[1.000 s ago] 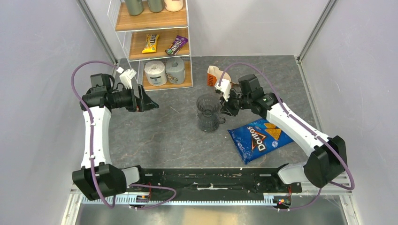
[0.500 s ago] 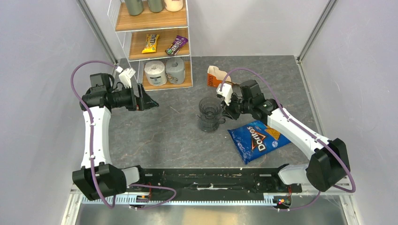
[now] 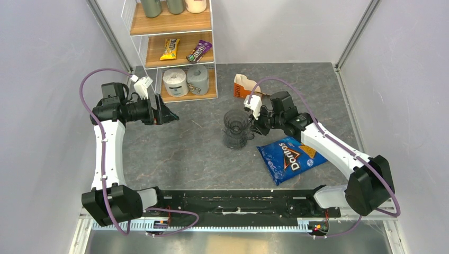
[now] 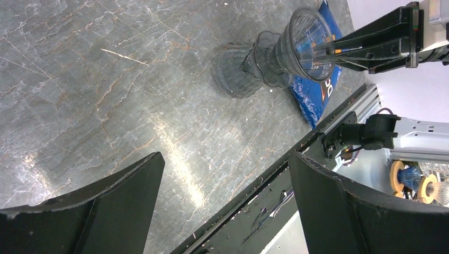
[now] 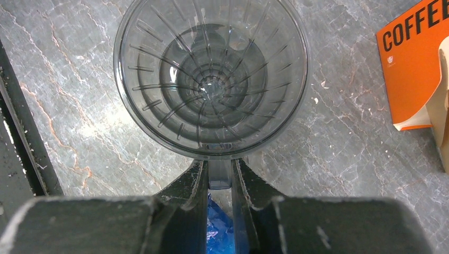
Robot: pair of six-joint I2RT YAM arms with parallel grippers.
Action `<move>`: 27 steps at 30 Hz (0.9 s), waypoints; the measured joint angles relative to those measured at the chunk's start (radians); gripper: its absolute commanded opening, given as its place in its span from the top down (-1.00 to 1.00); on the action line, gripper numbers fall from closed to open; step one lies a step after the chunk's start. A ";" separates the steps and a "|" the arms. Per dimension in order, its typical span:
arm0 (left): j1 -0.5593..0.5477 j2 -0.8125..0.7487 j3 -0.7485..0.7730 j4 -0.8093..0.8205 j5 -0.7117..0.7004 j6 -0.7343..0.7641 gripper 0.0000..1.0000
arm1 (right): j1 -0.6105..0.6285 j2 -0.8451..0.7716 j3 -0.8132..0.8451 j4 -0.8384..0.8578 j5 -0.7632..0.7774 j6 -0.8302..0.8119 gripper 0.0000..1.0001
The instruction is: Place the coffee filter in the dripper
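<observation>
The right tool [image 5: 219, 182] is pinched tight on the dripper's small flat handle tab, its two dark fingers [image 5: 185, 193] closing on it just below the round rim. Straight ahead of the tool is the dripper [image 5: 210, 79], one smoky see-through plastic cone with curved ribs running down inside to a hole at the bottom. It sits over one clear glass mug [image 4: 232, 69], though I can't tell whether it rests on it. Beneath the tool lies one glossy blue chip bag [image 3: 291, 157], its edge near the mug. Ahead and to the tool's right, one orange cardboard packet [image 5: 410, 63] lies flat, with tan paper, seemingly the filter [image 5: 440, 90], at its open end. The left tool [image 4: 225, 206] hangs well apart with its fingers spread wide on nothing. Bare grey marbled surface [image 4: 106, 106] lies between it and the mug.
</observation>
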 measured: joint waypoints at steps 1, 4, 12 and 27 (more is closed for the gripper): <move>0.000 0.000 0.000 0.000 -0.001 0.000 -0.92 | 0.000 0.000 -0.003 0.001 0.000 -0.001 1.00; 0.000 0.000 0.000 0.000 -0.002 0.000 -0.92 | 0.005 0.001 -0.020 0.007 0.000 -0.008 1.00; 0.000 0.002 0.000 0.002 -0.005 -0.010 -0.93 | 0.011 0.006 -0.029 0.030 0.003 -0.016 1.00; -0.001 0.004 0.000 0.002 -0.006 -0.013 -0.93 | 0.016 0.024 -0.031 0.051 0.003 -0.033 0.08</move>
